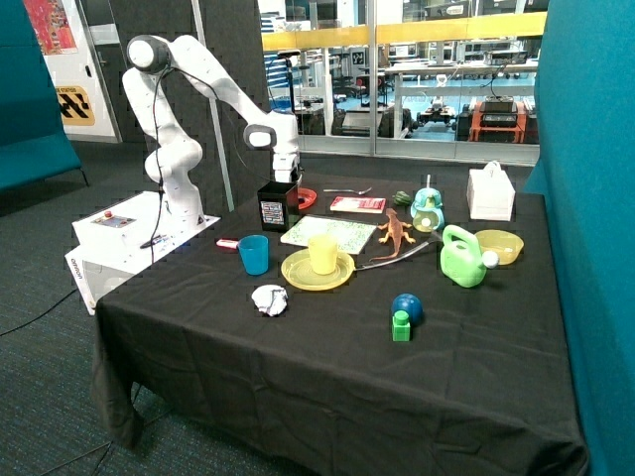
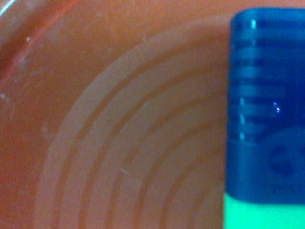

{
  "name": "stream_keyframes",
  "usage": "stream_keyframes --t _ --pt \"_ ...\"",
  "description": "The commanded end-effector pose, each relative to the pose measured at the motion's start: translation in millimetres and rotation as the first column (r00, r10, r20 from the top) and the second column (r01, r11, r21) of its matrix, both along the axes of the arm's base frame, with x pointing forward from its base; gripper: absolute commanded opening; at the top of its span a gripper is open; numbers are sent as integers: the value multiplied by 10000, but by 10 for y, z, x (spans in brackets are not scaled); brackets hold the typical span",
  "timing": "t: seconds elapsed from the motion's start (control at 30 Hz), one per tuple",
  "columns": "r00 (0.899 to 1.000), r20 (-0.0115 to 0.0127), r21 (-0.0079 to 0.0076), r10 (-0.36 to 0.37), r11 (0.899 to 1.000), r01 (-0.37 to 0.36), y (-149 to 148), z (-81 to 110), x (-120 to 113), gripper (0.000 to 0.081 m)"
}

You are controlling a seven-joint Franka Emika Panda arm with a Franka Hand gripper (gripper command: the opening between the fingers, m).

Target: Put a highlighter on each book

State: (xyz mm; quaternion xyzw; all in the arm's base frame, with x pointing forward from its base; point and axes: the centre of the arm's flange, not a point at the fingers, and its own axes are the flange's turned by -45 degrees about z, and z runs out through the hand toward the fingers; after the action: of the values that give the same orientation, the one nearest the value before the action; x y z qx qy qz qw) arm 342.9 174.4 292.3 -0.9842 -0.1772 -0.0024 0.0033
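my claw (image 1: pixel 287 181) down behind the black box (image 1: pixel 277 205), blue-capped green highlighter (image 2: pixel 264 119) right beneath it in the red dish (image 2: pixel 95 119), can't tell my grip

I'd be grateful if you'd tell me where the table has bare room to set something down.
The widest free patch of black tablecloth runs along the near edge, in front of the crumpled white paper and the blue ball. The middle is crowded: blue cup, yellow plate, green-speckled white book, green watering can. The gripper hangs behind the black box.
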Motion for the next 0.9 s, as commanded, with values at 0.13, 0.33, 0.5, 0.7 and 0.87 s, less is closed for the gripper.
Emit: stream_keyframes --t 0.13,0.33,0.5,0.7,0.87 --pt "10000 -35 -74 -17 10000 17 83 -83 36 546" --pt "10000 -35 -74 -79 9999 78 108 -96 48 558" --pt "9999 -35 -74 -124 9999 123 101 -104 86 590" --pt "9996 -35 -74 -271 9996 270 39 -133 122 515" --pt "9995 -35 -74 -300 9995 299 5 -167 123 479"
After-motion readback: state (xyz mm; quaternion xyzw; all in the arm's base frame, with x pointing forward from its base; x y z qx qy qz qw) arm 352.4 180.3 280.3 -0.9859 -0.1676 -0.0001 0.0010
